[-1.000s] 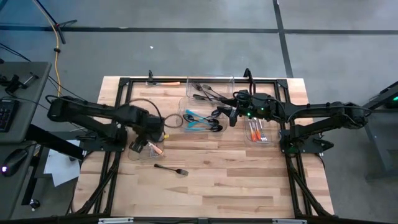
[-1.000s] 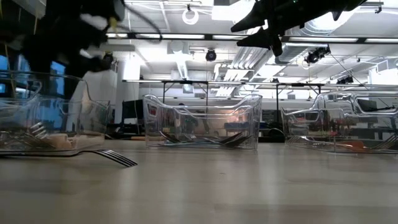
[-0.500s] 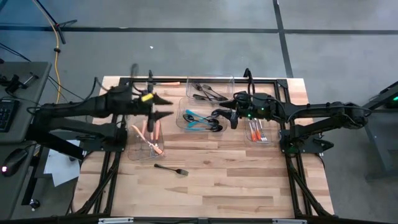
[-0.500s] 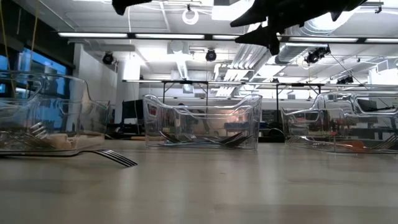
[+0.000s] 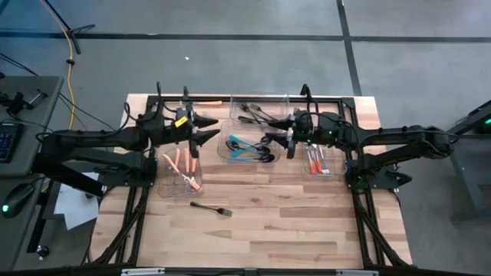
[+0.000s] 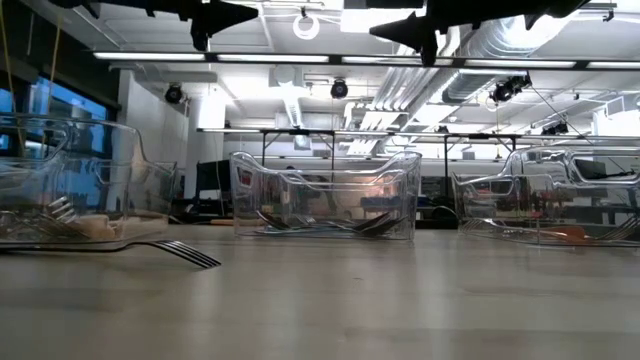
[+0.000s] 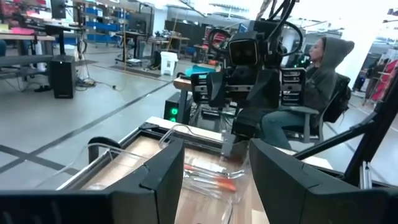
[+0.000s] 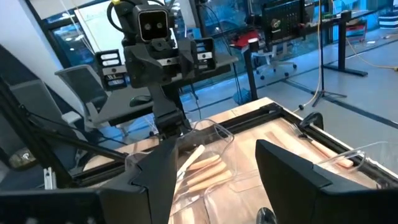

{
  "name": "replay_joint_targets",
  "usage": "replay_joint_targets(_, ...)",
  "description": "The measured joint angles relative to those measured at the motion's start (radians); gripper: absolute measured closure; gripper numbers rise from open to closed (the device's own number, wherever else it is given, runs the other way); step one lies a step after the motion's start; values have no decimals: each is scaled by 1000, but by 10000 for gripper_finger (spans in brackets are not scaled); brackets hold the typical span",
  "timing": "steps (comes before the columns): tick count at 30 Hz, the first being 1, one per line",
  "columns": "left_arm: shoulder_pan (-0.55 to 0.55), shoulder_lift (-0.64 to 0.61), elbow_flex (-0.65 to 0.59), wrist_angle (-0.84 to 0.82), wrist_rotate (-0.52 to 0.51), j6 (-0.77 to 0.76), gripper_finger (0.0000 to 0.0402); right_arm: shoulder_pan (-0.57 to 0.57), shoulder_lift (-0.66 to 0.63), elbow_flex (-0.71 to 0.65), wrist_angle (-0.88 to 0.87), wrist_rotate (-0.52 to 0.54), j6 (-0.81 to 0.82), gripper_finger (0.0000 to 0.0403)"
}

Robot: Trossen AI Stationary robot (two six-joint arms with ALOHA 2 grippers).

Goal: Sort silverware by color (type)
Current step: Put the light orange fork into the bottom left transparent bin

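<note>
On the table: four clear bins (image 5: pixel 179 175) — one on the left side, one at the back, one in the middle, one on the right.
Left bin: about four orange-handled pieces (image 5: pixel 184 165); the exact count is hard to tell.
Middle bin (image 5: pixel 247 147): teal-blue-handled pieces (image 5: pixel 239 145) with some black ones — too tangled to count.
Back bin (image 5: pixel 259 110): dark silverware (image 5: pixel 253 113), roughly three or four pieces.
Right bin (image 5: pixel 321 163): two or three orange-handled pieces (image 5: pixel 316 162).
Loose pieces: one black fork (image 5: pixel 211 208) lying on the bare wood in front of the left bin, tines toward the right; one orange-handled piece (image 5: pixel 207 102) at the table's back edge.
Left gripper (image 5: pixel 205 129): raised above the table between the left and middle bins, fingers spread, holding nothing.
Right gripper (image 5: pixel 281 137): raised over the middle bin's right end, fingers spread, holding nothing.
People: one, seated beyond the table in a hooded top (image 7: pixel 318 71).
</note>
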Motion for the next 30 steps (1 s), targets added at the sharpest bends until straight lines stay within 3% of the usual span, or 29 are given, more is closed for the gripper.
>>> replay_joint_targets(12, 0, 9, 1, 12, -4, -5, 229, 0, 0, 0, 5, 0, -4, 201)
replay_joint_targets(18, 18, 53, 123, -280, -250, -33, 238, 0, 0, 0, 5, 0, -4, 201)
replay_joint_targets(23, 198, 178, 344, -531, -294, 22, 261, 0, 0, 0, -3, 0, 0, 201)
replay_joint_targets(26, 348, 304, 449, -651, -218, 25, 276, 0, 0, 0, -15, 1, 6, 201)
replay_joint_targets(30, 503, 468, 491, -670, -105, 33, 295, 0, 0, 0, -20, 1, 6, 201)
